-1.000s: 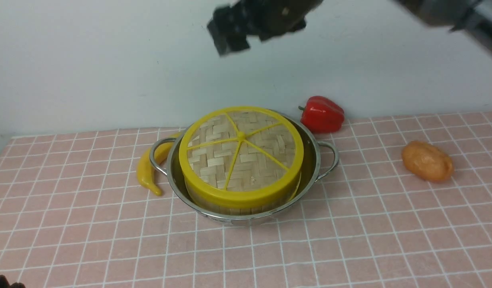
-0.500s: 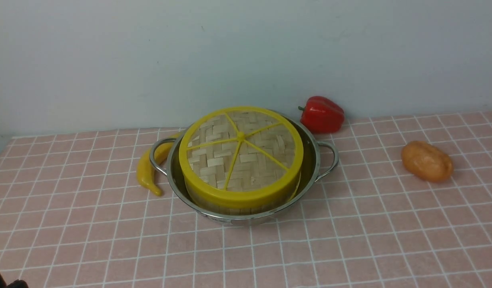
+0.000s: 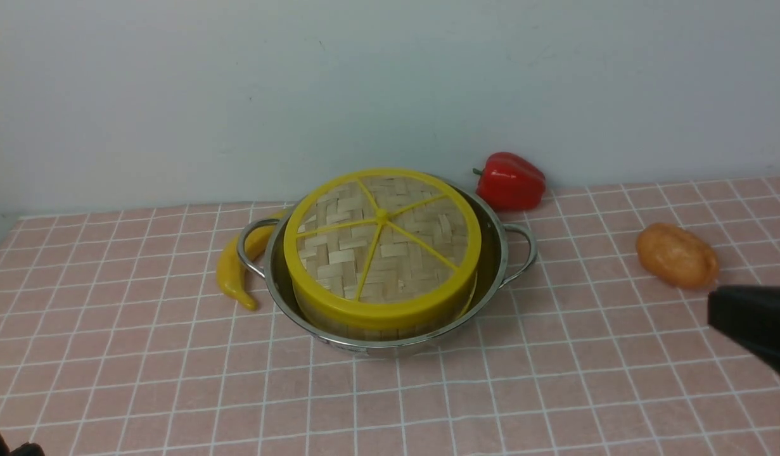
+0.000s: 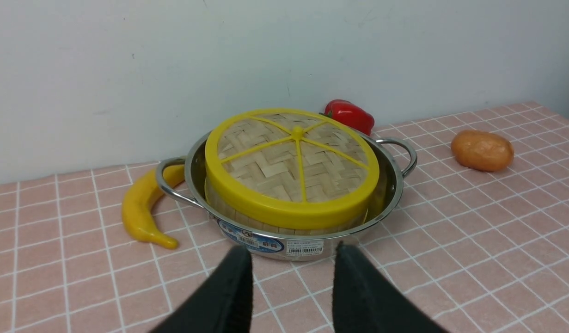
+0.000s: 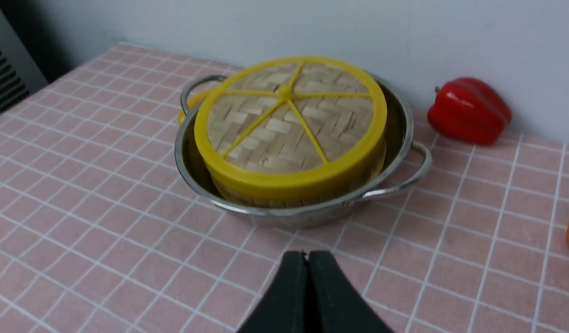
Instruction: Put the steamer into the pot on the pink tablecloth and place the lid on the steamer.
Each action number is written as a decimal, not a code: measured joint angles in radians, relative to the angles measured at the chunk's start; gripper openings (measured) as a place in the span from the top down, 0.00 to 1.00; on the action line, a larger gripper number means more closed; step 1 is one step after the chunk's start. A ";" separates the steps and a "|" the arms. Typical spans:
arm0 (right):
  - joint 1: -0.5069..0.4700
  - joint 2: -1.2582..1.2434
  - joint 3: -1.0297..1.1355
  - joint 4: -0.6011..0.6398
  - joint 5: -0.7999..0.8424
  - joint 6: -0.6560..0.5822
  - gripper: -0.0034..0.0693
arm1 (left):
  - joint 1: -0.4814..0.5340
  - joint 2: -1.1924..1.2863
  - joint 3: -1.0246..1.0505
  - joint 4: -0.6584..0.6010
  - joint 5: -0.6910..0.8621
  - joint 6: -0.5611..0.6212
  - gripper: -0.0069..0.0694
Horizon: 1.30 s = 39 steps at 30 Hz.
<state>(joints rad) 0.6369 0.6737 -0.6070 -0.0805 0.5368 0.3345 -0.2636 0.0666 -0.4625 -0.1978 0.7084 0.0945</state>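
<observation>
Pink tablecloth (image 3: 554, 392): right hand (image 3: 754, 326) has reappeared, empty

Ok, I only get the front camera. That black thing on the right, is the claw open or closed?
Observer: Closed. The right wrist view shows the right gripper with both fingers pressed together, holding nothing.
Operator: What about the other claw?
Observer: The left gripper is open, fingers apart and empty, pointing at the pot.
Operator: Is anything stuck on the pot?
Observer: Yes, a white sticker on its outer wall, below the lid.
</observation>
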 joint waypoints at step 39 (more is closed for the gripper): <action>-0.641 -0.665 0.593 -0.055 -0.158 -0.021 0.84 | 0.000 -0.001 0.000 -0.003 -0.001 0.002 0.59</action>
<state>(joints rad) -0.0043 0.0089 -0.0143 -0.1351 0.3789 0.3139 -0.2636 0.0659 -0.4625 -0.2003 0.7075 0.0968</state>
